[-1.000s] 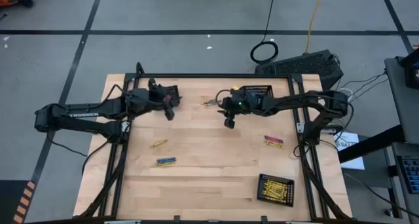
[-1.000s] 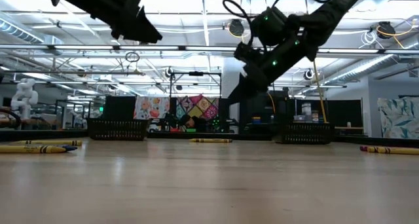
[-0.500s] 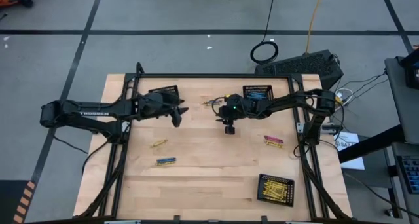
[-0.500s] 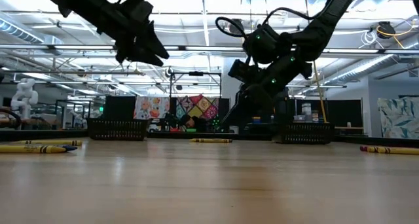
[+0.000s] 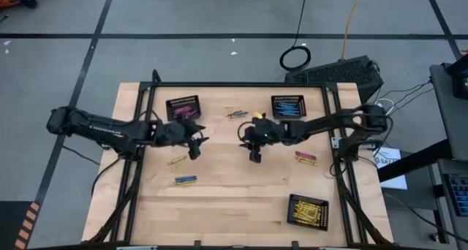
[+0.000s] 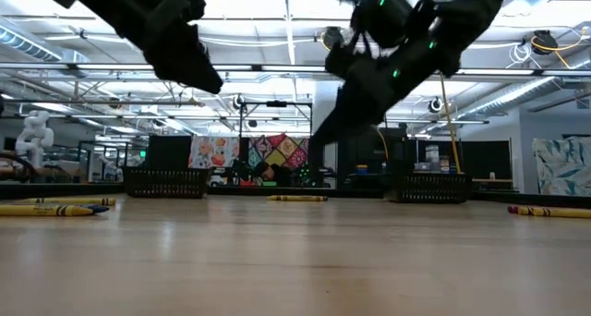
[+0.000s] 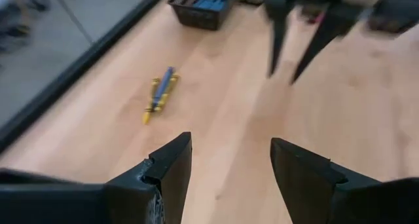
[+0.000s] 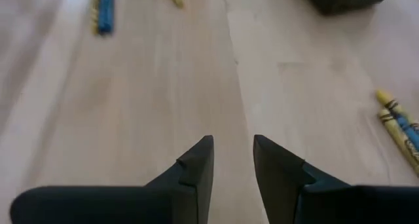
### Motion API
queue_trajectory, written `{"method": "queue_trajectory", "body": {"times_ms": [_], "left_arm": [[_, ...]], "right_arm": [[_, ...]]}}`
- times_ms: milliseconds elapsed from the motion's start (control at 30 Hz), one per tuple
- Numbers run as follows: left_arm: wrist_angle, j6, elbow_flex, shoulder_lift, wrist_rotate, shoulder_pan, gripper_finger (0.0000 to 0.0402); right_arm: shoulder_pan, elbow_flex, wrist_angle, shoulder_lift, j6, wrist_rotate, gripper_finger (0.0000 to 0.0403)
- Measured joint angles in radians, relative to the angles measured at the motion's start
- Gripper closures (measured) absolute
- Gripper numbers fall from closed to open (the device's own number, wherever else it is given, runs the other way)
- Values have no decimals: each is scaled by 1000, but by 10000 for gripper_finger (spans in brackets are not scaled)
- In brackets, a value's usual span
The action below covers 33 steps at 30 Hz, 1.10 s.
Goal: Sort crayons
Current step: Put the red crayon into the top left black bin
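No readable writing is showing on the baskets or crayons. The left gripper (image 5: 193, 142) is hovering above the wooden table (image 5: 234, 199), its fingers (image 7: 171, 165) standing apart with nothing between them; the left arm is reaching in high from the table's left edge, slanting down toward the boards. The right gripper (image 5: 254, 149) is hanging over the table's middle, its fingers (image 8: 198, 164) parted by a narrow gap with only bare wood showing in it; the right arm is stretching from the table's right edge toward the centre with the wrist bent downward. The crayons are lying in small groups on the table: a yellow crayon (image 5: 176, 161) is sitting just below the left gripper toward the table's near edge, a blue-and-yellow pair (image 5: 184, 180) is lying farther toward that edge, a group of three is resting by the far edge between the two far baskets, and a pink-and-yellow group (image 5: 305, 158) is lying to the right of the right gripper. One far basket (image 5: 182, 107) is sitting near the left gripper, another (image 5: 287, 105) is holding blue crayons, and a third basket (image 5: 307, 210) at the near right corner is holding yellow ones.
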Motion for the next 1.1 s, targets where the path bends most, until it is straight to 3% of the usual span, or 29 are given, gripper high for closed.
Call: {"method": "queue_trajectory", "body": {"times_ms": [200, 300, 433, 667, 933, 1100], "left_arm": [[18, 22, -46, 0, -265, -84, 190], [86, 72, -90, 0, -332, -95, 190], [102, 105, -135, 0, -333, -94, 190], [97, 100, -155, 0, -309, -97, 190], [133, 135, -155, 0, -280, -101, 190], [284, 98, -155, 0, -263, -103, 190]], "right_arm": [[42, 0, -114, -157, 53, 26, 310], [54, 0, -182, -240, 111, 93, 310], [63, 0, -348, -334, 162, 183, 310], [64, 0, -463, -384, 206, 182, 310], [62, 0, -470, -319, 159, 246, 307], [63, 0, -441, -218, 83, 258, 301]]}}
